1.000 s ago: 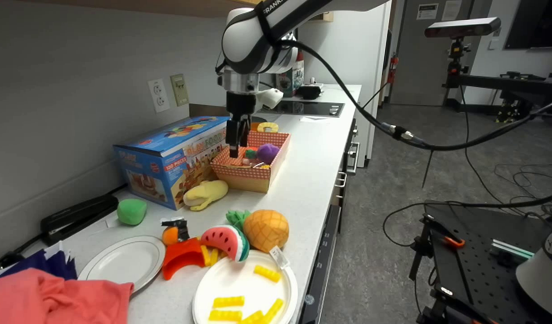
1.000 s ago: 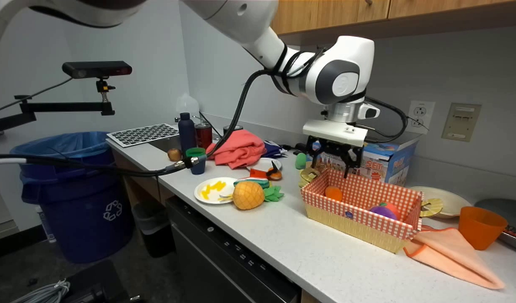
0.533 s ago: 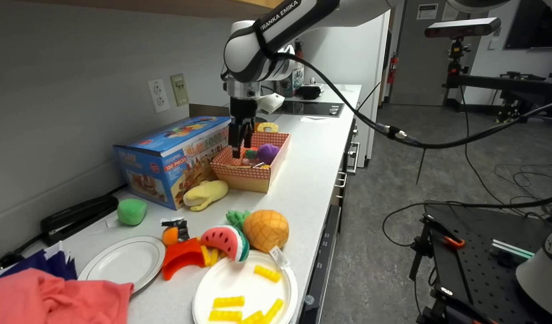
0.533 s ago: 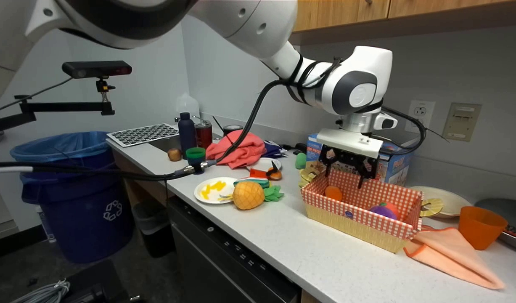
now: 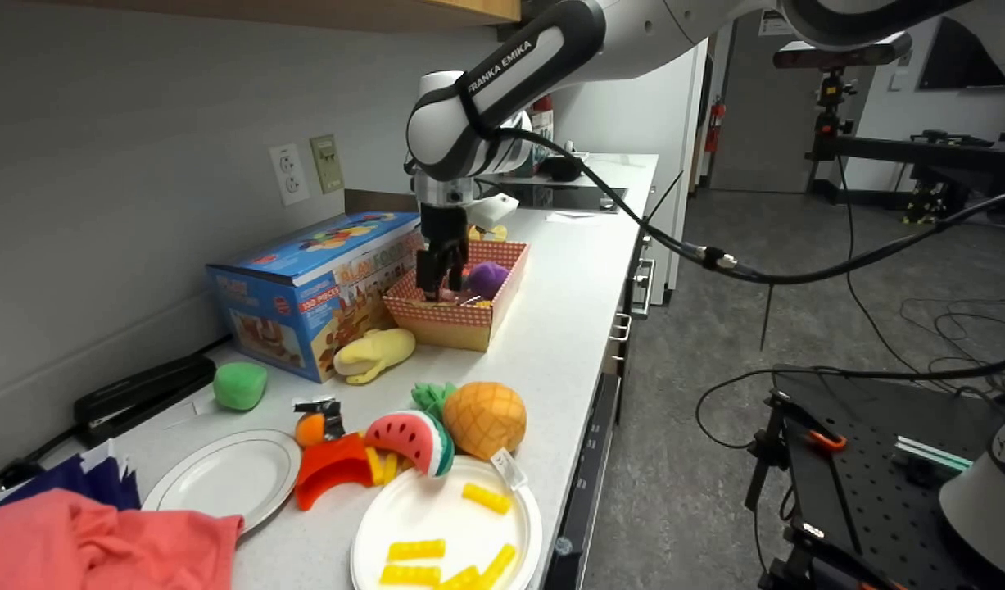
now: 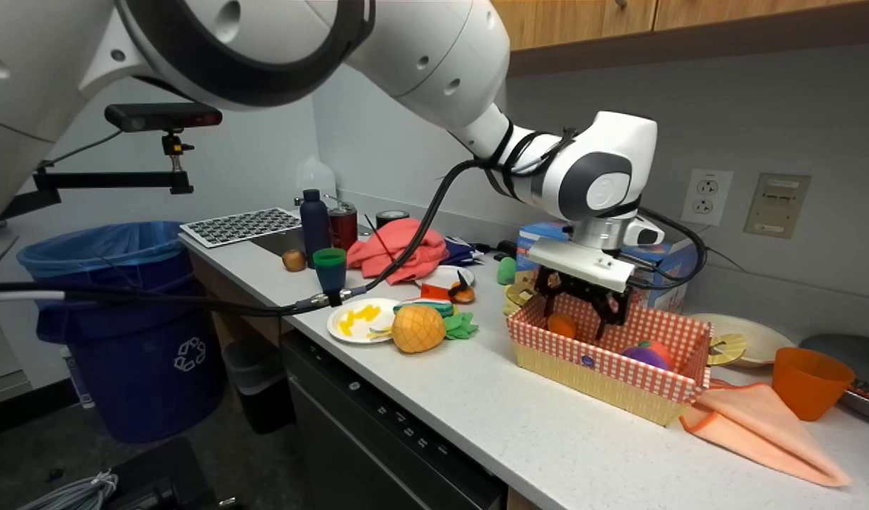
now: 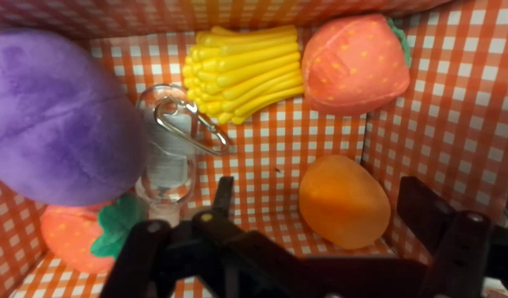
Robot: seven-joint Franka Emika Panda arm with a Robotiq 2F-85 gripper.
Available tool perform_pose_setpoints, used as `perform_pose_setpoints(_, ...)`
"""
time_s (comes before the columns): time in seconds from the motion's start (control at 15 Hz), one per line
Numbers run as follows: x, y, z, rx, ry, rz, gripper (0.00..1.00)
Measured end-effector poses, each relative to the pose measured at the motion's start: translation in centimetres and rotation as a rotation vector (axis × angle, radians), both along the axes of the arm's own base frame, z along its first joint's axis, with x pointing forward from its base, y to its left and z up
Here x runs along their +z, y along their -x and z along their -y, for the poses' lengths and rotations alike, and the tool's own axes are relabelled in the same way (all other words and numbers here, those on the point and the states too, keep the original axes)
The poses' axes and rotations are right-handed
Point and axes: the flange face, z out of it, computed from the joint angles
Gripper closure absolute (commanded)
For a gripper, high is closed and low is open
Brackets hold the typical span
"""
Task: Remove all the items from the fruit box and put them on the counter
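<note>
Wrist view: fingers (image 7: 423,215) are standing spread at btm of the frame, w/ the orange ball (image 7: 344,202) showing btwn them, lower R of ctr; whether either one is touching it isn't showing clearly. Same frame, the purple piece (image 7: 59,116) is filling most of the upper L, a strawberry (image 7: 355,66) is lying upper R & a yellow bundle (image 7: 241,70) is lying right next to it, top ctr. Lower L, a second strawberry (image 7: 75,238) is showing below the purple piece. A clear bottle (image 7: 167,165) is lying L of ctr, btwn the purple piece & the yellow bundle, w/ a metal clip (image 7: 208,123) lying partly over it. All these are sitting in the fruit box (image 6: 590,382), which in an exterior view is resting on the table (image 6: 462,393), R of ctr; the fingers are pointing down over its L part, exact depth not showing. Lower R, a peach napkin (image 6: 767,433) is lying just beside the fruit box, w/ an orange cup (image 6: 809,382) standing behind it. In an exterior view, the yellow banana shape (image 5: 377,352) is lying outside the fruit box, L of ctr, just beside the blue box (image 5: 305,295). Further L a green ball (image 5: 240,385) is sitting; btm ctr, a white plate (image 5: 428,504) is carrying yellow strips (image 5: 416,549).
</note>
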Motion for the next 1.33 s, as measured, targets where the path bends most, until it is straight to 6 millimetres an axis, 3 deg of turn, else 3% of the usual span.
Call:
perform_pose_setpoints(0.87, -1.4, -1.8, -2.6, -0.107, -0.001, 0.061, 0.02)
perform_pose_setpoints(1.0, -1.5, -1.8, -2.7, -0.114, 0.000, 0.059, 0.27)
perform_pose_setpoints(1.13, -1.7, -1.7, -2.7, -0.122, 0.003, 0.055, 0.39)
perform_pose_setpoints(1.33, -2.8, -1.4, -2.6, -0.134, 0.014, 0.035, 0.64)
